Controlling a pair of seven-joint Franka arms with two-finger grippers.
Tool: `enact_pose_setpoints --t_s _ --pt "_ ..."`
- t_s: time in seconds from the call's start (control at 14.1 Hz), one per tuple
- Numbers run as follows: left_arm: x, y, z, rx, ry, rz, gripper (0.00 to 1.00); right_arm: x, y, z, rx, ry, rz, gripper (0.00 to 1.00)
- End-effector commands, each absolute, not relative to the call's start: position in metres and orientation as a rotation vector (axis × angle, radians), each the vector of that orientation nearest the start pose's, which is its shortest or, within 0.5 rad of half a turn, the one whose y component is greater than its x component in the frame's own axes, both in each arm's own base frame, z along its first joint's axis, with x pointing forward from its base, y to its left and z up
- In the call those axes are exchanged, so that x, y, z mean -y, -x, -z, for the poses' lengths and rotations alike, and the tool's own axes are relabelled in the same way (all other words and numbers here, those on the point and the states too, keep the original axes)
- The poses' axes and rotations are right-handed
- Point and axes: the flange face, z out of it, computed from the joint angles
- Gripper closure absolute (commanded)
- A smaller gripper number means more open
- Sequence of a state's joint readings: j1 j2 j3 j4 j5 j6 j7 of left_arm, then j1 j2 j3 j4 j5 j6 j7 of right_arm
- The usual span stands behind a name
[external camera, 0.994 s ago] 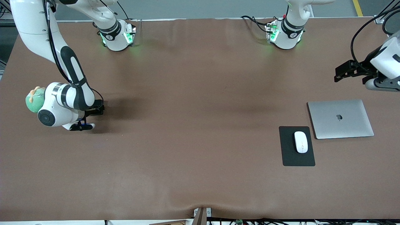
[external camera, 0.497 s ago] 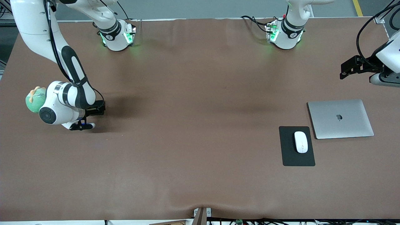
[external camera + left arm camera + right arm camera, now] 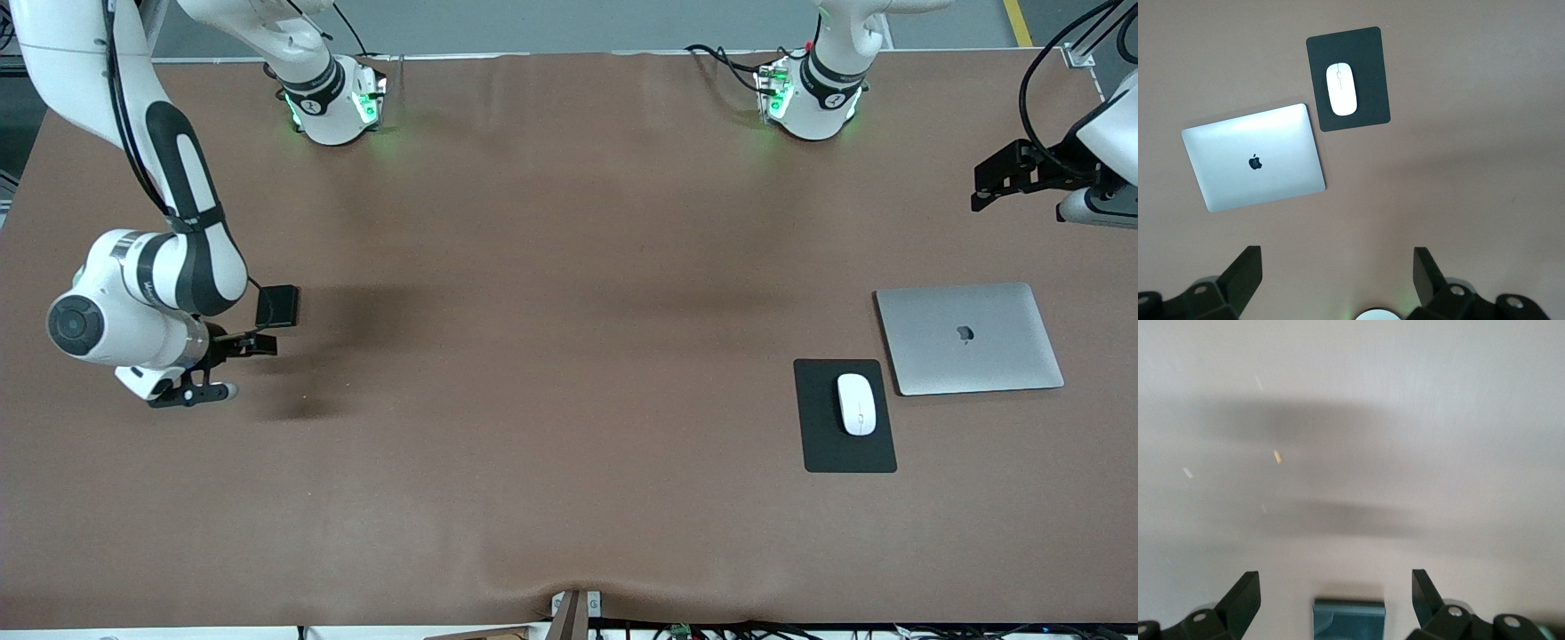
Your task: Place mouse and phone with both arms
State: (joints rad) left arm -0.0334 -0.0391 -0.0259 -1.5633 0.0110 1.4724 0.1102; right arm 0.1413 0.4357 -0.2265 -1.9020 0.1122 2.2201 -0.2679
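1. There is one brown table (image 3: 569,498), and everything stands or lies on it.
2. There are two white arms. The right arm (image 3: 178,178) bends down over its own end of the table. The left arm (image 3: 831,80) reaches out over the other end.
3. There is one silver laptop (image 3: 969,338), closed and flat. It is near the left jaws but not under them, and it is well apart from the right jaws.
4. There is one black mouse pad (image 3: 822,444), just beside the laptop, with one corner nearly touching it. It is farther from the left jaws than the laptop is.
5. There are two black grippers.
   - The left gripper (image 3: 978,188) hangs over bare table at the left arm's end. Its jaws are spread wide and grasp nothing.
   - The right gripper (image 3: 253,367) hangs low over bare table at the right arm's end. Its jaws are also spread, with nothing between them in the front view.
   - In the right wrist view a bluish rectangle shows at the picture's edge between the fingers (image 3: 1238,600). I cannot tell what it is.
6. There is one white mouse (image 3: 856,404). It lies on the mouse pad, toward the pad's laptop side, and is well apart from both pairs of jaws.
7. There is one black phone (image 3: 277,305). It lies on the table just beside the right jaws, outside them, and no finger closes on it.
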Motion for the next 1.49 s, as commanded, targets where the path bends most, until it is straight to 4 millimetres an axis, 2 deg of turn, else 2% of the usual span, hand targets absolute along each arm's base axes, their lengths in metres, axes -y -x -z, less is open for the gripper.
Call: enact_pose_setpoints --t_s 0.0,0.07,0.14,0.28,0.5,0.71,0.78,0.85,0.92,0.99,1.21,1.42 --pt "0.032 -0.516 -0.655 -0.266 3.113 -0.065 0.00 0.018 -0.622 -0.265 0.260 3.123 0.076 0.00" --pt "0.032 -0.513 -0.654 -0.266 3.113 -0.070 0.00 0.017 -0.621 -0.259 0.257 3.132 0.182 0.00" --pt "0.032 -0.514 -0.654 -0.264 3.116 -0.068 0.00 0.015 -0.614 -0.255 0.267 3.130 0.183 0.00" --pt "0.032 -0.513 -0.654 -0.261 3.116 -0.072 0.00 0.019 -0.616 -0.270 0.255 3.128 0.228 0.00" --pt "0.032 -0.514 -0.651 -0.261 3.116 -0.087 0.00 0.027 -0.654 -0.374 0.239 3.105 0.537 0.00" --pt "0.032 -0.515 -0.650 -0.259 3.116 -0.089 0.00 0.040 -0.670 -0.447 0.208 3.080 0.727 0.00" --pt "0.032 -0.516 -0.649 -0.259 3.116 -0.092 0.00 0.046 -0.669 -0.468 0.215 3.082 0.709 0.00" --pt "0.032 -0.516 -0.649 -0.259 3.116 -0.092 0.00 0.046 -0.666 -0.485 0.266 3.086 0.573 0.00" --pt "0.032 -0.516 -0.648 -0.259 3.116 -0.094 0.00 0.043 -0.665 -0.511 0.294 3.084 0.455 0.00" --pt "0.032 -0.516 -0.648 -0.257 3.117 -0.094 0.00 0.045 -0.660 -0.527 0.288 3.082 0.346 0.00" --pt "0.032 -0.516 -0.648 -0.257 3.117 -0.094 0.00 0.068 -0.630 -0.576 0.244 3.066 0.242 0.00" --pt "0.031 -0.516 -0.648 -0.257 3.117 -0.096 0.00 0.066 -0.593 -0.617 0.255 3.056 0.162 0.00"
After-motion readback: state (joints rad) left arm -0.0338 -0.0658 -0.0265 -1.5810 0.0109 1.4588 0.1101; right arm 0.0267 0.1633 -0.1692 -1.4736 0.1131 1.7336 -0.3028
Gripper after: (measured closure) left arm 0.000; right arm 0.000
